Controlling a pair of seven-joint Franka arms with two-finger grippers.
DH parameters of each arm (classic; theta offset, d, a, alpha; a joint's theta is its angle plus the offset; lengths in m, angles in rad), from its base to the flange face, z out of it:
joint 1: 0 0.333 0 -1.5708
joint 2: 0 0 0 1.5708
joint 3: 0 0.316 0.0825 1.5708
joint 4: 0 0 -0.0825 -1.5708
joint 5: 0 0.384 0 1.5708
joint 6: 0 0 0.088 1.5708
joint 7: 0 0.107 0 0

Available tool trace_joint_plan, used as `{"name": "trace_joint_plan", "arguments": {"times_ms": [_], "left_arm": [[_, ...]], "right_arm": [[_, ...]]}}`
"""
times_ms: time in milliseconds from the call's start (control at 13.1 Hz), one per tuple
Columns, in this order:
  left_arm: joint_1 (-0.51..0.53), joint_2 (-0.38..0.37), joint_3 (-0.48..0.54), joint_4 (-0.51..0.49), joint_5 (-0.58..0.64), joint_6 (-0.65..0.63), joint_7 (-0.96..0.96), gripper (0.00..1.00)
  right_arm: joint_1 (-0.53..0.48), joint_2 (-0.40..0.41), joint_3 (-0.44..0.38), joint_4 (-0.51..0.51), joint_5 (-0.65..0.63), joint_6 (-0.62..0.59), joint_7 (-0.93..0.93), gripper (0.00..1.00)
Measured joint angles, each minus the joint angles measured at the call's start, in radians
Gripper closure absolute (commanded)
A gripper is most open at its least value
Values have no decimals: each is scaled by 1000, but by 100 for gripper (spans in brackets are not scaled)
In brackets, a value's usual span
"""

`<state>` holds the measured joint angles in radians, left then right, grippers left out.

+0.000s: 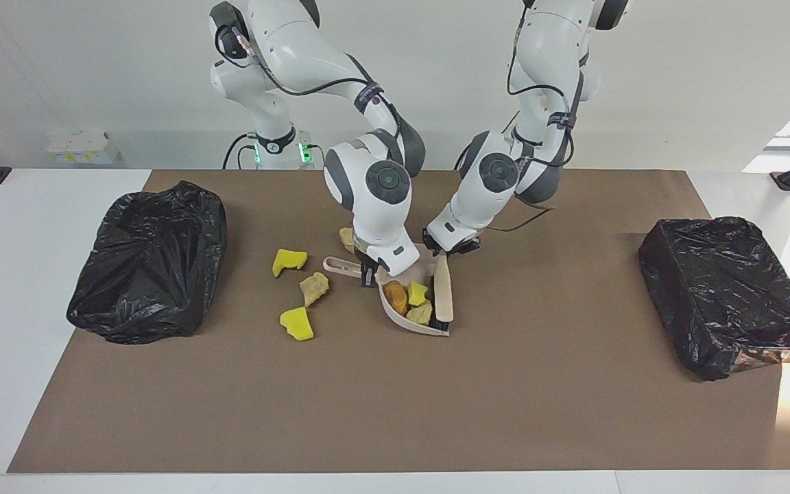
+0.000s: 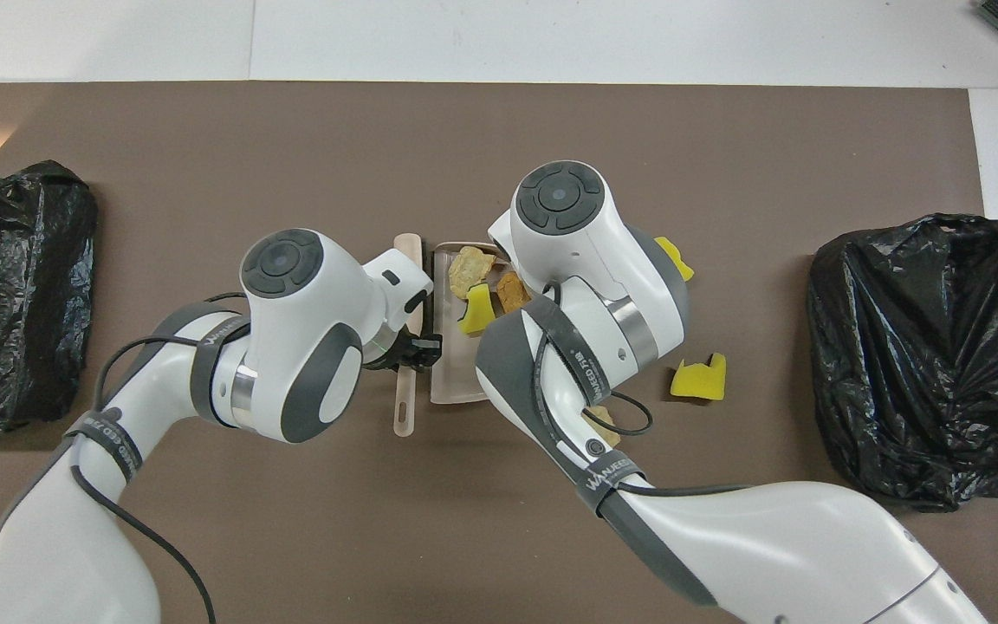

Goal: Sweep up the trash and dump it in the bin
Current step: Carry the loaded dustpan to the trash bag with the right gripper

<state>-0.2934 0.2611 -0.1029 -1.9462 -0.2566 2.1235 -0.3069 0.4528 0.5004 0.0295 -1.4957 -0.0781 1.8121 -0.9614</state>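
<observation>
While the right claw (image 1: 367, 273) is gripping the dustpan (image 1: 414, 322) handle and the left claw (image 1: 451, 248) the brush (image 1: 443, 288) mid-tabletop, light, spongy trash (image 1: 409, 296) is lying partly inside, partly loose (image 1: 297, 324) toward the right arm's edge.

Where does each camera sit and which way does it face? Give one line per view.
Facing view: high across the table, facing the robots; both arms show, reaching down to the dustpan.
Overhead view: high above the robots' end, looking forward and steeply down; both arms enter from the bottom.
Shared: dustpan, brush and trash, seen half a turn apart.
</observation>
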Motion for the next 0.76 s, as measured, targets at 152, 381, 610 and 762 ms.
{"name": "trace_joint_plan", "arguments": {"times_ms": [152, 381, 610, 762], "left_arm": [[19, -4, 6, 6, 3, -7, -2, 100], [80, -11, 15, 52, 62, -53, -1, 100], [133, -10, 17, 143, 127, -163, 3, 100], [142, -8, 17, 181, 142, -202, 4, 100]], "right_arm": [[-30, -5, -1, -2, 19, 0, -25, 100], [-87, -53, -2, -27, 51, 1, -53, 100], [-188, -139, -3, -83, 99, 1, -163, 100], [-253, -202, -4, -132, 106, 1, -194, 100]]}}
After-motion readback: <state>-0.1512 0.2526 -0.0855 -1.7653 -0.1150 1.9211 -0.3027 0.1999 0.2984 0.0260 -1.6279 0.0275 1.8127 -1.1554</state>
